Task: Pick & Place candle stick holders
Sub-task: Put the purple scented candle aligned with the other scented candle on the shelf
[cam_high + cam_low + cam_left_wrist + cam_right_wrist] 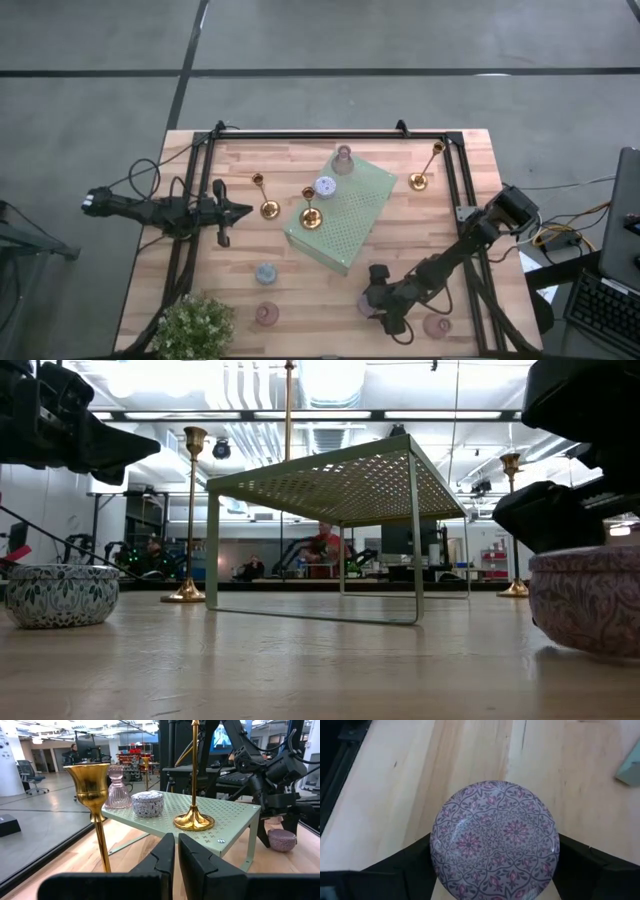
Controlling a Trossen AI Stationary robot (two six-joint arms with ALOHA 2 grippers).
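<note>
Pale butcher-block planks [240,300] make up the bench, ringed by a black frame, with an open workshop behind it. Largest on it is the pale-green perforated metal riser [350,222], a flat dotted shelf on thin legs near the middle; it carries one gold candlestick [309,213], a lilac patterned holder [325,186] and a pink glass one [343,158].

Down by the near edge, toward the right corner, the right gripper [380,305] straddles a squat round purple holder [495,840], fingers set wide at either flank; whether they press it yet I cannot tell. That piece looks glazed and slick, so the squeeze should be centred and the lift straight.

By the left edge the left gripper [240,212] hangs with jaws nearly together, empty, near a slim gold candlestick [266,203] with a flared base.
</note>
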